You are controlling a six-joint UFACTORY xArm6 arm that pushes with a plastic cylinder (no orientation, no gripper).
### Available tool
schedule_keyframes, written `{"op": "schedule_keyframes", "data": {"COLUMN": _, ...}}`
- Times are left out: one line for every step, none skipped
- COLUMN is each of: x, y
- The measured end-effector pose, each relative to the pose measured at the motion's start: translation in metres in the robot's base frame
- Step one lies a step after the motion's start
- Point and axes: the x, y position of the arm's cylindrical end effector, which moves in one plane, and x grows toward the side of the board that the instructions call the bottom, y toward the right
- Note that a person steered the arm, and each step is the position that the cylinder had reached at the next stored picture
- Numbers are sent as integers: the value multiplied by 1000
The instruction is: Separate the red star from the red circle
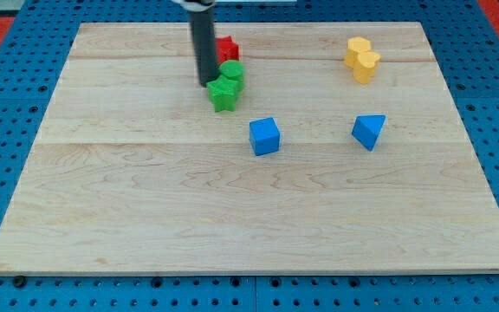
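Near the desk's [102, 217] top edge, left of centre, the tip [208, 84] touches the green star [223, 94]. Just behind lie a green block [233, 71] and a red block [227, 48], shape unclear. The rod carries no fingers. Two blue blocks [265, 136] sit mid-desk.

A single camera looks down at a slant from the near edge, taking in the whole wooden desk [232, 225] at middle distance.
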Motion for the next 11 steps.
{"op": "schedule_keyframes", "data": {"x": -26, "y": 5}}
{"op": "schedule_keyframes", "data": {"x": -19, "y": -23}}
{"op": "schedule_keyframes", "data": {"x": -15, "y": -55}}
{"op": "schedule_keyframes", "data": {"x": -39, "y": -44}}
{"op": "schedule_keyframes", "data": {"x": -50, "y": -17}}
{"op": "schedule_keyframes", "data": {"x": -52, "y": -43}}
{"op": "schedule_keyframes", "data": {"x": -91, "y": -50}}
{"op": "schedule_keyframes", "data": {"x": -129, "y": -19}}
{"op": "schedule_keyframes", "data": {"x": -114, "y": 62}}
{"op": "schedule_keyframes", "data": {"x": -85, "y": 124}}
{"op": "schedule_keyframes", "data": {"x": -90, "y": 103}}
